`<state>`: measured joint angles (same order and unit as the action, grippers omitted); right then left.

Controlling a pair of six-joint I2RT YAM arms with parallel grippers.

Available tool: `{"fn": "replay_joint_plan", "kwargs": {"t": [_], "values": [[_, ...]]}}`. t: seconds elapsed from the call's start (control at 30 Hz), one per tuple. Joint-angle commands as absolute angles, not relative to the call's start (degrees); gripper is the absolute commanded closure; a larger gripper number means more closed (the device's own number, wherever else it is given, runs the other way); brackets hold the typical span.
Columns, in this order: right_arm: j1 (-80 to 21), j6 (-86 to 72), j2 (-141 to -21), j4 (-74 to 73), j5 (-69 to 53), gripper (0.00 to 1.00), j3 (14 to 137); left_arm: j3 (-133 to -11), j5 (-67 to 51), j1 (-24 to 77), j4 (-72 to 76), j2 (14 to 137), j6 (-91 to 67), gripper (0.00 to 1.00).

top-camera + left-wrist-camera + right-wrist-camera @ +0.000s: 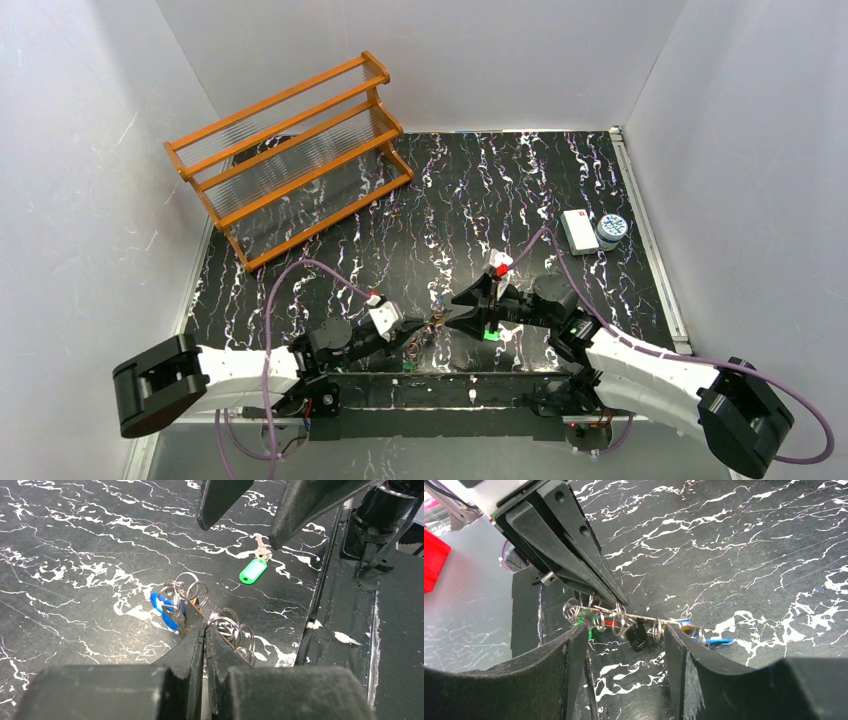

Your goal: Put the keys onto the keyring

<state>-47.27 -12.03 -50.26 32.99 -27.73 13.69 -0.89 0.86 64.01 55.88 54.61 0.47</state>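
L jaws: squeezed shut, pinching the thin pale-grey wire keyring [649, 618] up off the black worktop with white streaks [480, 190]. A bunch of little silver rings [231, 628] sits on the wire. A small key w/ a blue plastic tag [162, 607] hangs there too, approx 9 o'clock of the tips in the left wrist view. Bits of red & green show in the bunch, too small to tell what they are.

R jaws: wide apart, holding nothing. They point at the L jaws, one finger each side of the bunch.

A small key w/ a green plastic tag [252, 571] lies loose on the worktop, approx 1 o'clock from the L tips. It's not on the keyring yet.

Step, I think: passing the keyring from L to R. Next the R jaws need to pinch the bunch, then L lets go. Tiny ring, so easy to miss.

Far off at 2 o'clock in the top view: a flat white box [578, 230] & a round blue-and-white tub [611, 230], side by side. Can't tell what's in them. An orange wooden rack [290, 155] stands at 10 o'clock.
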Motion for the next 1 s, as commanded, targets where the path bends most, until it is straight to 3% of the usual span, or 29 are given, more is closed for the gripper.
{"fn": "replay_joint_plan", "kwargs": {"t": [0.0, 0.43, 0.77, 0.97], "values": [[-46.46, -13.1, -48.53, 33.6, -28.87, 0.34, 14.2, -3.67, 2.67, 63.98, 57.54, 62.34, 0.4, 1.0], [-45.31, -11.49, -46.88, 31.23, -28.93, 0.36, 12.9, -2.55, -3.65, 63.98, 89.67, 85.44, -3.56, 1.0], [-45.3, -7.94, -50.66, 32.2, -37.93, 0.43, 15.02, -0.13, -6.06, 63.98, 95.89, 84.27, -1.45, 1.0], [-45.33, -7.47, -56.34, 35.15, -44.39, 0.54, 16.54, 1.59, -6.62, 63.98, 95.93, 81.58, -0.37, 1.0]]}}
